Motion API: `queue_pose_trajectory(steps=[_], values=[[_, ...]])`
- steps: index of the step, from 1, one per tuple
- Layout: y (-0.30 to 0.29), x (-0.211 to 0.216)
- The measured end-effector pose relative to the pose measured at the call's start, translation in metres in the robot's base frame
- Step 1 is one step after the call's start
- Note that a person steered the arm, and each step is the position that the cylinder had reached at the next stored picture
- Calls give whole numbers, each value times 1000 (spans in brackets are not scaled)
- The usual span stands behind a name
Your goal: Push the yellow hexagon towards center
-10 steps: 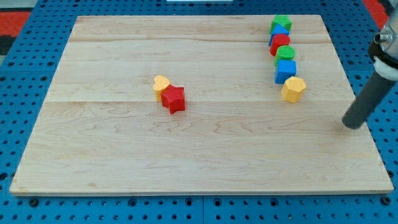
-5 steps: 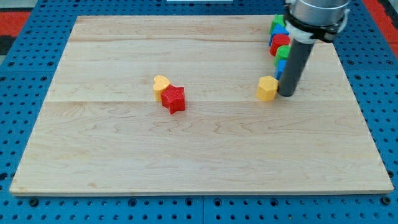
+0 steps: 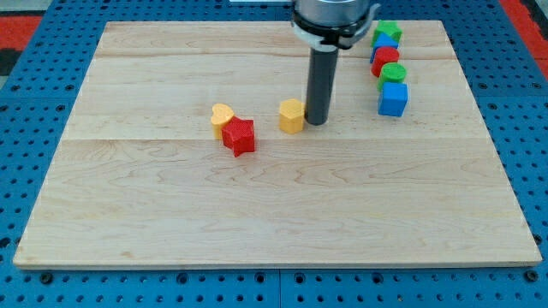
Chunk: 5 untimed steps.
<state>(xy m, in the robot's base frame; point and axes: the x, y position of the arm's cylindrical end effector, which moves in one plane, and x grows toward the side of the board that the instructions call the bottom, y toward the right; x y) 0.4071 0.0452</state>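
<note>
The yellow hexagon (image 3: 291,115) sits near the middle of the wooden board (image 3: 274,197), a little toward the view's top. My tip (image 3: 316,121) touches its right side; the dark rod rises straight up from there. A yellow heart (image 3: 222,115) and a red star (image 3: 240,135) lie together to the hexagon's left.
A column of blocks stands at the view's top right: a green star (image 3: 388,32), a blue triangle in front of it, a red block (image 3: 385,59), a green block (image 3: 393,72) and a blue cube (image 3: 393,98).
My tip swept in from the board's right edge to the hexagon, then pushed it left, away from the column of blocks toward the board's middle.
</note>
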Motion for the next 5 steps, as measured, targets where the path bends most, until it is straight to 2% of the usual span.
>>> queue_pose_trajectory(steps=[2,3,5], values=[[-50,0],[-23,0],[104,0]])
